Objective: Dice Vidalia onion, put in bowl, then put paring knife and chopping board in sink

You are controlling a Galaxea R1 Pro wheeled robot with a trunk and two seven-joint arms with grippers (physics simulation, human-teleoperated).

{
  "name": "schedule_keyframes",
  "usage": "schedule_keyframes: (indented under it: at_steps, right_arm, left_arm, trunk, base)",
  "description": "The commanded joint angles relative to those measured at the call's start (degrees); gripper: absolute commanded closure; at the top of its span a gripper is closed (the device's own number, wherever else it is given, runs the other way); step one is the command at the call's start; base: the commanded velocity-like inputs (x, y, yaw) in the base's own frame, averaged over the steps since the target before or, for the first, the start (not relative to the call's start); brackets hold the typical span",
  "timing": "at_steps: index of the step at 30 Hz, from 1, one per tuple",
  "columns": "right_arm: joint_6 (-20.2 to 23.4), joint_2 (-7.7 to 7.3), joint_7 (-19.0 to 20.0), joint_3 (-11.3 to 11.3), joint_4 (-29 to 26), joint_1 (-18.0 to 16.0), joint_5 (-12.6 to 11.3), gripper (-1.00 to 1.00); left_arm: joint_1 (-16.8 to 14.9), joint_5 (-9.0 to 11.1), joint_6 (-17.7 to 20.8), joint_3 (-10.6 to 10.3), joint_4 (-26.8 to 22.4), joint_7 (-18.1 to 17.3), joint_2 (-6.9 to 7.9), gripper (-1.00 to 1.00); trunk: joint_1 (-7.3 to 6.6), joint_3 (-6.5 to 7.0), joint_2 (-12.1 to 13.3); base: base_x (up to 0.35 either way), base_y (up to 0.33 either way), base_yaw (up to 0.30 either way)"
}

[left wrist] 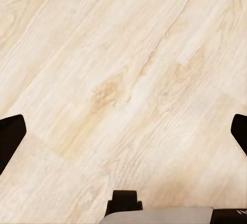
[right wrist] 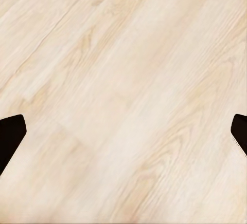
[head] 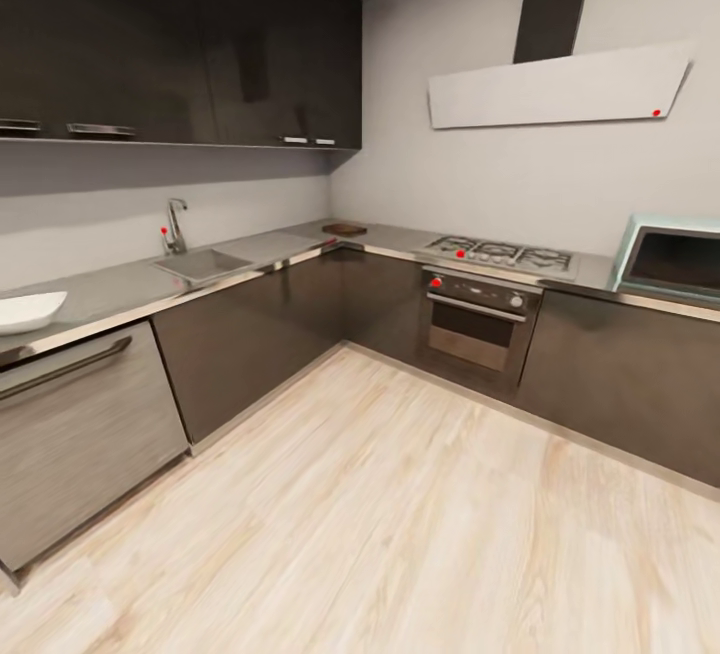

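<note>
Two end effectors hang over bare light-wood floor (head: pixel 400 514). In the left wrist view the left end effector (left wrist: pixel 123 131) has its dark fingertips (left wrist: pixel 10 139) at opposite edges of the picture, spread wide apart with nothing between them. The right end effector (right wrist: pixel 123 131) is the same in the right wrist view: fingertips (right wrist: pixel 10 136) far apart, nothing held, plank grain beneath.

From the head view, nearest on the left stands a grey dishwasher front (head: pixel 80 434) with a bar handle, under the grey table (head: pixel 110 294). On that table, at the picture's left edge, sits the white bowl (head: pixel 28 311). Further along the same run lies the steel sink (head: pixel 203 264), its chrome faucet (head: pixel 176 224) with a small red knob rising behind the basin; what lies inside the basin cannot be made out. Beyond it, in the far corner where the table turns, rests the brown chopping board (head: pixel 344 229); anything on it is too small to tell. Along the far wall come a gas hob (head: pixel 500 257) above an oven (head: pixel 475 319), then a pale-blue microwave (head: pixel 672 259) at the right. Glossy black upper cabinets (head: pixel 180 34) hang over the sink run, and a grey hood (head: pixel 560 84) over the hob.
</note>
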Motion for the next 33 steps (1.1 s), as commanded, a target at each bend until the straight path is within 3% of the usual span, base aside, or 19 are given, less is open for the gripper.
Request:
schedule_keyframes:
  at_steps: [1,33]
  right_arm:
    - [-0.2,0.0,0.0,0.0,0.0,0.0,0.0,-1.0]
    - [-0.2,-0.09,0.0,0.1,0.0,0.0,0.2,-1.0]
  left_arm:
    - [0.0,0.0,-0.1,0.0,-0.1,0.0,0.0,-1.0]
    - [0.0,0.0,-0.1,0.0,-0.1,0.0,0.0,-1.0]
  trunk:
    - [0.04,-0.05,0.0]
    - [0.04,-0.05,0.0]
  base:
    - [0.345,0.0,0.0]
    - [0.345,0.0,0.0]
